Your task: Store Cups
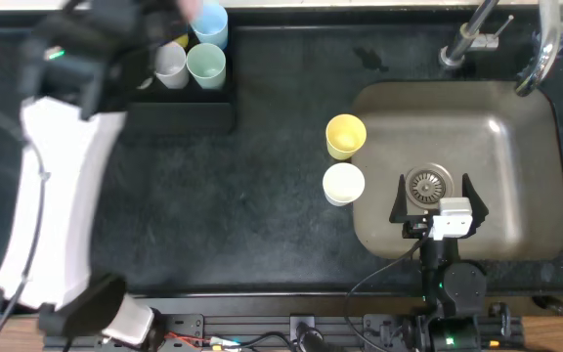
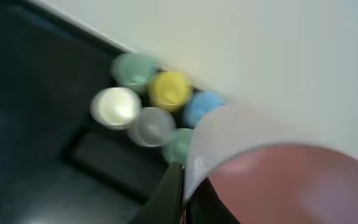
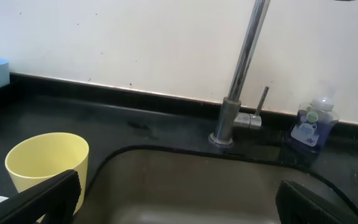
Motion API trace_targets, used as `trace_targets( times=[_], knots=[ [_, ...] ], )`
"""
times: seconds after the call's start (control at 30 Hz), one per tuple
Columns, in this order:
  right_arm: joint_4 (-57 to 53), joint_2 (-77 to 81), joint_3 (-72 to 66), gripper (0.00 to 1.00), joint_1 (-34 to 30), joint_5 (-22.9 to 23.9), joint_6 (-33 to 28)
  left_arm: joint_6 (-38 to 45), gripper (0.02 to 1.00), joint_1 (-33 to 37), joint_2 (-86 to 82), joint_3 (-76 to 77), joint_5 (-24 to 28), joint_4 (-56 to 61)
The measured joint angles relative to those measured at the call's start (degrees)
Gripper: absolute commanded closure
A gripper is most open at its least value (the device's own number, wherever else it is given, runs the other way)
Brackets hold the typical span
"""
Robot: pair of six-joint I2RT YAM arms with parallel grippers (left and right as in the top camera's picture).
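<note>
Placing step: your left gripper (image 2: 185, 200) is clamped on a pink cup (image 2: 278, 180) over the black rack (image 1: 184, 115), well left of the sink (image 1: 516, 210). Next, lower it into a free spot. Your right gripper (image 1: 435, 198) hangs open over the sink. The yellow cup (image 1: 345, 135) and white cup (image 1: 343, 183) wait just beside the sink's left rim.
</note>
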Motion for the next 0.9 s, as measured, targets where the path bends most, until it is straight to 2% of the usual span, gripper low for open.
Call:
trace_targets(
  times=[0.2,0.6,0.73,0.9],
  knots=[
    [0.0,0.0,0.0,0.003,0.0,0.0,0.0,2.3,0.978,11.2,-4.9,-16.7,4.6,2.1],
    [0.0,0.0,0.0,0.003,0.0,0.0,0.0,27.6,0.956,27.2,-5.3,-30.6,17.4,6.1],
    [0.0,0.0,0.0,0.003,0.0,0.0,0.1,33.2,0.956,30.0,-3.8,-31.8,19.8,6.6],
    [0.0,0.0,0.0,0.007,0.0,0.0,0.0,38.3,0.956,30.1,0.7,-31.8,22.3,9.0]
  ],
)
